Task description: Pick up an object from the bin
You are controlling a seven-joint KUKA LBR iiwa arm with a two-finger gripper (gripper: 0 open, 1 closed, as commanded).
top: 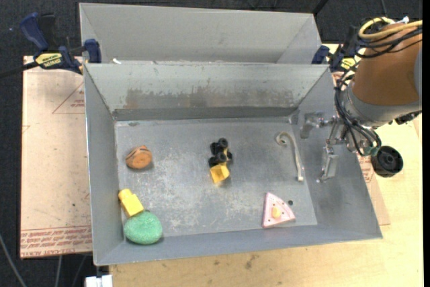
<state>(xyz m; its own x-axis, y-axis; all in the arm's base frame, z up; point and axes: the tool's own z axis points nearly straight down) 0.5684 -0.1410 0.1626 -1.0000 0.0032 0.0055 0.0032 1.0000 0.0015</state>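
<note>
While the gripper (312,176) hung empty, fingers apart, just up-right of the pink triangular wedge (277,210), approach looked unfinished; next it probably needed centring over a thing and descending.

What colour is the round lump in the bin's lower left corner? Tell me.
The lump is green, seen best in the camera view.

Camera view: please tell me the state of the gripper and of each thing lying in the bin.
gripper: fingers apart, nothing between them, at the right side of the bin.
pink triangle: lying flat, alone.
black and yellow toy: lying mid-floor, alone.
brown round thing: resting at the left, alone.
yellow block: lying right beside the green lump.
green lump: resting in the near left corner.
</note>
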